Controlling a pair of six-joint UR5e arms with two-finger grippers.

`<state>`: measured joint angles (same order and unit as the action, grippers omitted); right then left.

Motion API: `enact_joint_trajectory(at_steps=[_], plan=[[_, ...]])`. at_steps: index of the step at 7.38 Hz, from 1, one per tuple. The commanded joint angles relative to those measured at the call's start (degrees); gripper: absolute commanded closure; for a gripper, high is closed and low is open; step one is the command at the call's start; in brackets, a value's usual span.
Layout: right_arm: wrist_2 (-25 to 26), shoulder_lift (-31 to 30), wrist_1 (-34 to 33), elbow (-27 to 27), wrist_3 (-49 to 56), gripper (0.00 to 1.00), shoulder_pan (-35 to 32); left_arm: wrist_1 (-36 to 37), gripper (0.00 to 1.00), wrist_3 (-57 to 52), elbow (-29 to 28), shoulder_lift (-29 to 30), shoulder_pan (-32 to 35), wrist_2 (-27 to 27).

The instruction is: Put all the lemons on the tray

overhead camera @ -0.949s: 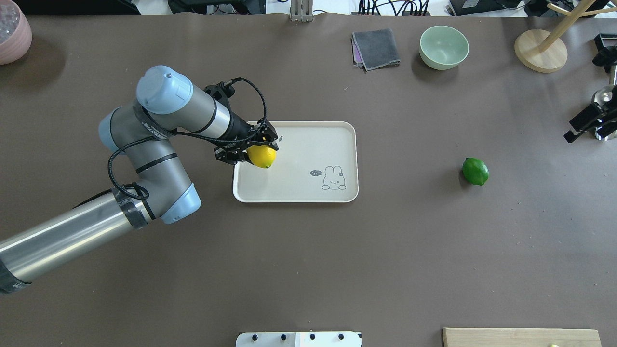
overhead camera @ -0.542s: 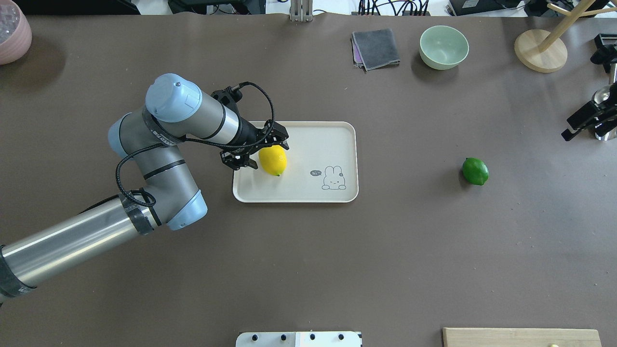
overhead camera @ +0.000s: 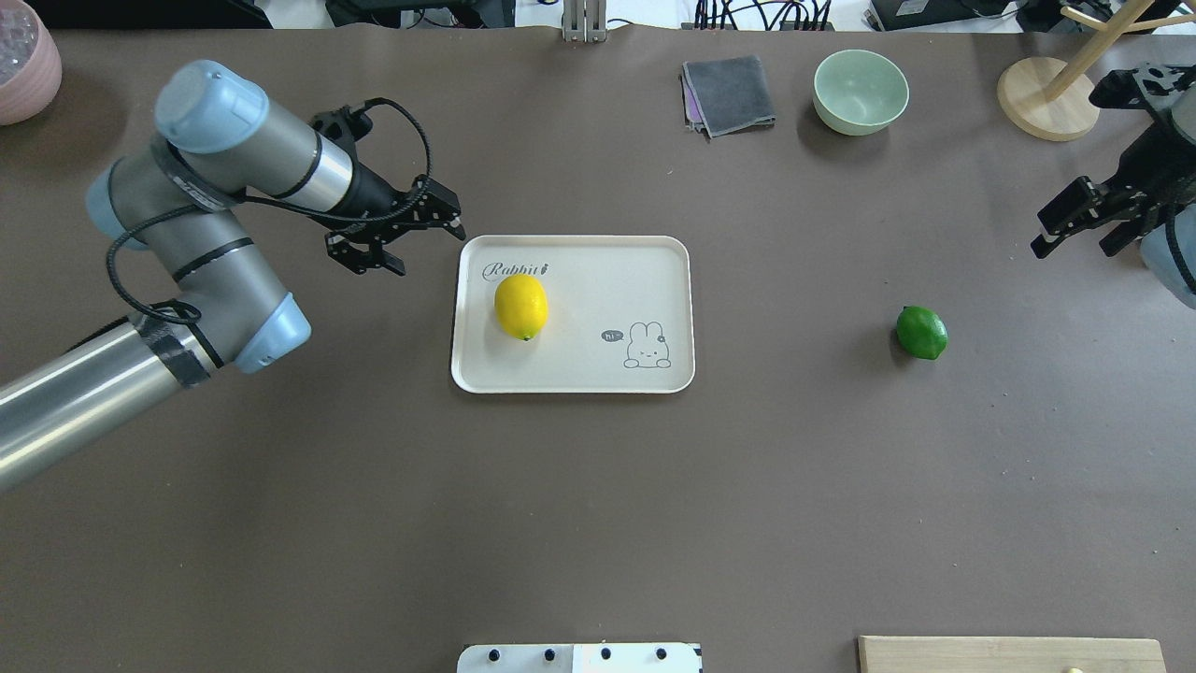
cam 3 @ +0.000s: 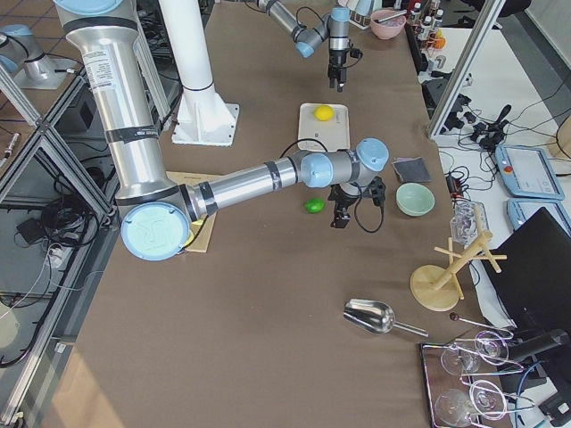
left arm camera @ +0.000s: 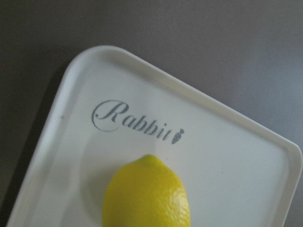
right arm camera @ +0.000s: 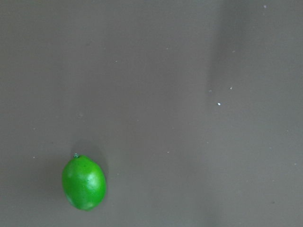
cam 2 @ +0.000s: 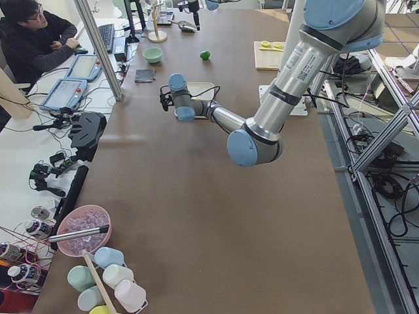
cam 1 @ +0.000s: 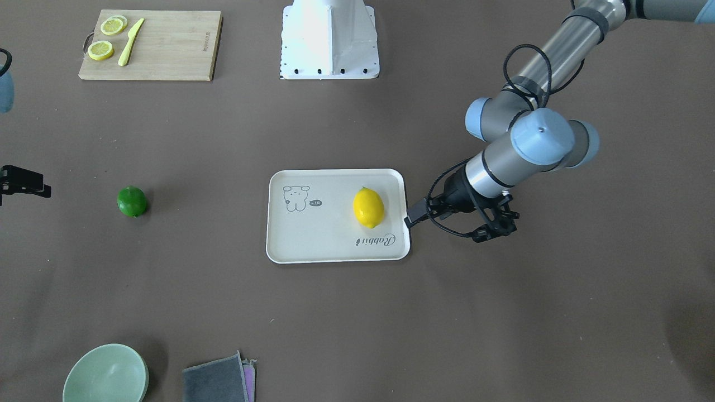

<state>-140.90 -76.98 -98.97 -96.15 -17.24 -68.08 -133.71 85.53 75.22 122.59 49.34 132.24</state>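
Observation:
The yellow lemon (overhead camera: 520,307) lies on the left part of the cream tray (overhead camera: 598,280), below its "Rabbit" script; it also shows in the left wrist view (left arm camera: 147,194) and the front view (cam 1: 368,207). My left gripper (overhead camera: 428,250) is open and empty, just off the tray's far left corner. The green lemon (overhead camera: 921,332) lies on the bare table right of the tray, and in the right wrist view (right arm camera: 84,183). My right gripper (overhead camera: 1070,249) is open and empty, raised at the table's right edge, beyond the green lemon.
A green bowl (overhead camera: 861,91), a grey cloth (overhead camera: 729,93) and a wooden stand (overhead camera: 1046,98) are at the far side. A pink bowl (overhead camera: 23,61) sits far left. A cutting board (cam 1: 167,50) with lemon slices and a knife lies near the robot base (cam 1: 329,39).
My left gripper let go of the yellow lemon on the tray and drew back to the left, off the tray. My right gripper has come further into view at the right edge.

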Motion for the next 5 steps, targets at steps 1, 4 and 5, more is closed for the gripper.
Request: enact_joint_trajectory(at_steps=[1, 4, 5], plan=[[1.49, 1.20, 1.22, -2.28, -8.39, 0.01, 5.82, 0.56, 0.02, -15.84, -4.53, -4.28, 9.95, 8.19], [12.21, 0.86, 6.06, -6.59, -22.57, 0.01, 15.06, 11.41, 0.02, -42.99, -5.26, -8.95, 14.72, 6.12], [13.62, 0.51, 11.63, -4.59, -19.71, 0.02, 16.99, 13.02, 0.02, -46.03, -6.22, -9.04, 14.91, 4.97]])
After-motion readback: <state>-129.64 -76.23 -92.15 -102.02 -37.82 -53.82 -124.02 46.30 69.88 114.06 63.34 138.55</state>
